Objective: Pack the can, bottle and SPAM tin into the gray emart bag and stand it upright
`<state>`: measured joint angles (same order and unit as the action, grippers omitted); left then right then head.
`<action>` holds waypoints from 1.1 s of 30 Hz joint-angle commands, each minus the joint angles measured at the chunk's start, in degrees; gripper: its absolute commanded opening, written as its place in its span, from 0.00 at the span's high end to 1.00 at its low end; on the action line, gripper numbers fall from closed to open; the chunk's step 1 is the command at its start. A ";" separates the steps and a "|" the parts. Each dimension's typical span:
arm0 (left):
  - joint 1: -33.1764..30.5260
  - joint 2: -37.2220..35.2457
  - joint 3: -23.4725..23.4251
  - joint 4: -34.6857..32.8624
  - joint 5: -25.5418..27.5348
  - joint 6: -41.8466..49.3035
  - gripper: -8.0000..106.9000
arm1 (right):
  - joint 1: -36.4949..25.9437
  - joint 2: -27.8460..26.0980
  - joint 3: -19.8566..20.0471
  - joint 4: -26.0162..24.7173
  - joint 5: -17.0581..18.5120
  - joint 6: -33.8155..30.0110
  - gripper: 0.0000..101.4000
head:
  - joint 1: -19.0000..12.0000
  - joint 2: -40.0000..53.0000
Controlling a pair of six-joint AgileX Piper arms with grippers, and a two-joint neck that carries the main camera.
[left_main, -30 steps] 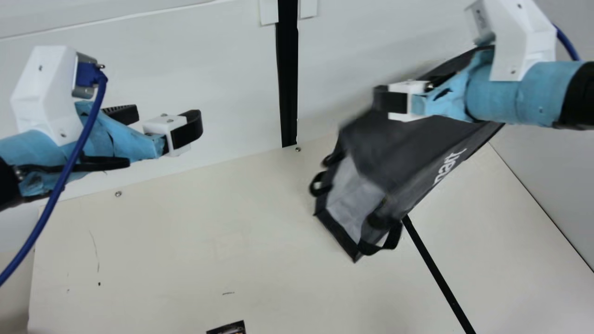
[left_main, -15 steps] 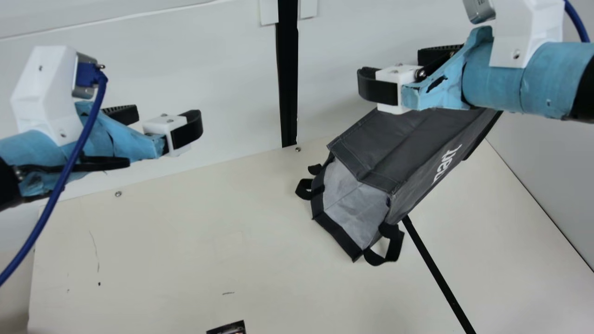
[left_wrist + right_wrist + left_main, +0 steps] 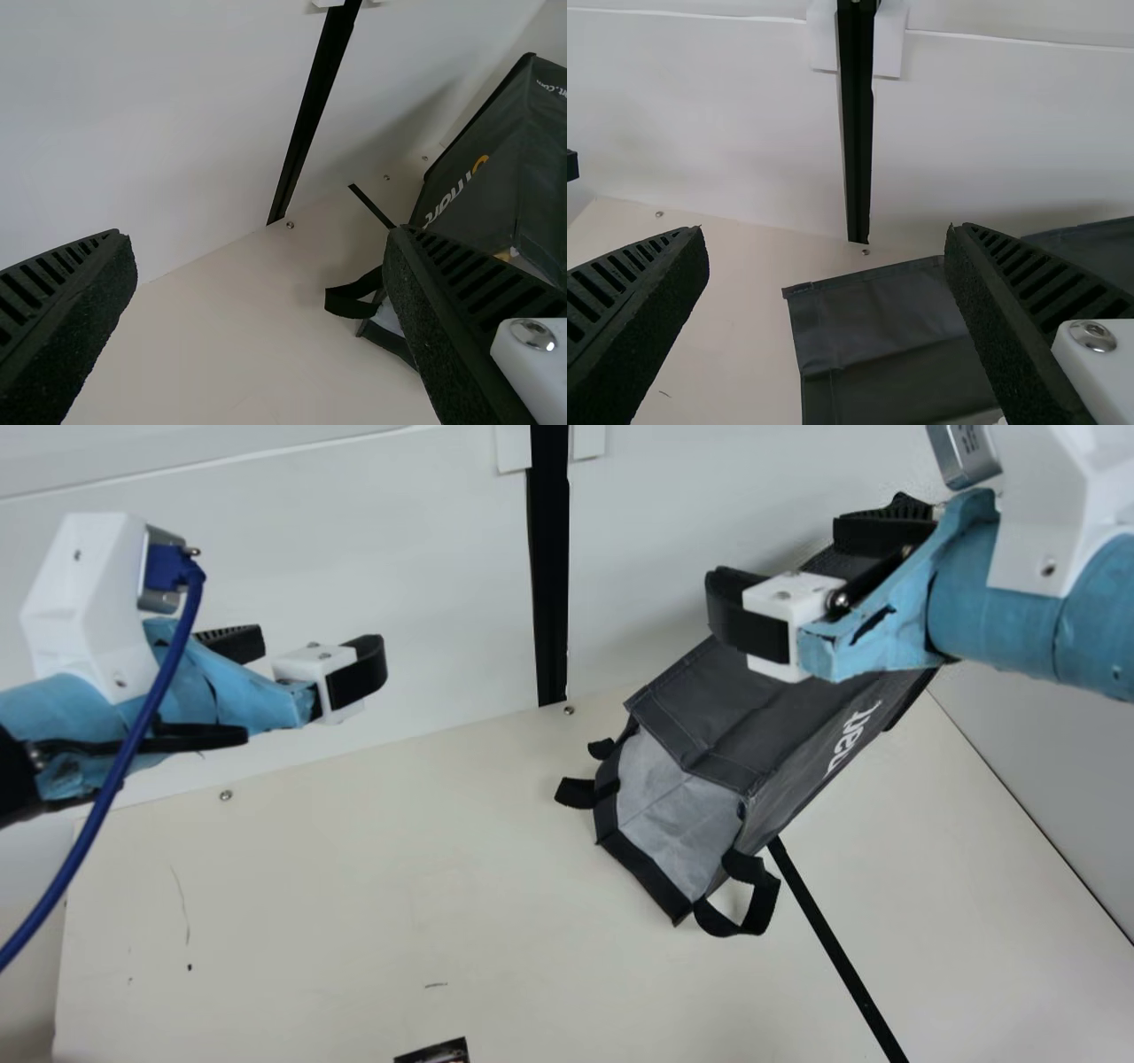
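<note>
Found the bag (image 3: 735, 708) on its side on the table (image 3: 354, 886), tilted across the main view's right half, with its open mouth toward the middle. Noted a light gray lining (image 3: 678, 815) inside the mouth, edged with black trim (image 3: 642, 872). Observed a black looped handle (image 3: 764, 908) lying out over the table at one corner, with further black straps (image 3: 576, 793) at the opposite side. Found the right gripper (image 3: 780, 562) above the bag, fingers spread wide, gripping nothing. Cannot tell from these views about contact with the bag. Noted in the right wrist view a dark panel of the bag, partly behind one finger (image 3: 1010, 328). Found the left gripper (image 3: 321, 645) well apart from the bag, likewise wide open and empty. Observed a blue cable (image 3: 133, 744) running along the left arm. Noted a dark item (image 3: 438, 1052) cut off at the main view's lower edge, too little exposed to identify. Recorded a black upright strip (image 3: 551, 584) on the white wall (image 3: 399, 558) behind.
</note>
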<state>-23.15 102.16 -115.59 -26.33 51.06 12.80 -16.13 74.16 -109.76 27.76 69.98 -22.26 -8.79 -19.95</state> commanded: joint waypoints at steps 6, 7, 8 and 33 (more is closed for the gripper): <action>0.00 0.00 0.00 0.00 0.00 0.00 0.15 | -1.89 -3.56 4.87 1.78 -0.66 -1.86 0.06 | -1.21 -0.05; 0.00 0.00 0.00 0.00 0.00 0.00 0.15 | -1.94 -4.13 5.92 1.91 -1.04 -2.10 0.06 | -1.21 -0.05; 0.00 0.00 0.00 0.00 0.00 0.00 0.15 | -1.96 -4.68 6.98 2.07 -1.41 -2.33 0.06 | -1.21 -0.05; 0.00 0.00 0.00 0.00 0.00 0.00 0.15 | 4.37 -10.70 24.67 0.24 -10.77 -3.25 0.06 | -1.21 -0.05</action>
<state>-23.15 102.16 -115.59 -26.33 51.06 12.80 -11.76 63.47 -85.09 28.00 59.17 -25.51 -8.79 -19.86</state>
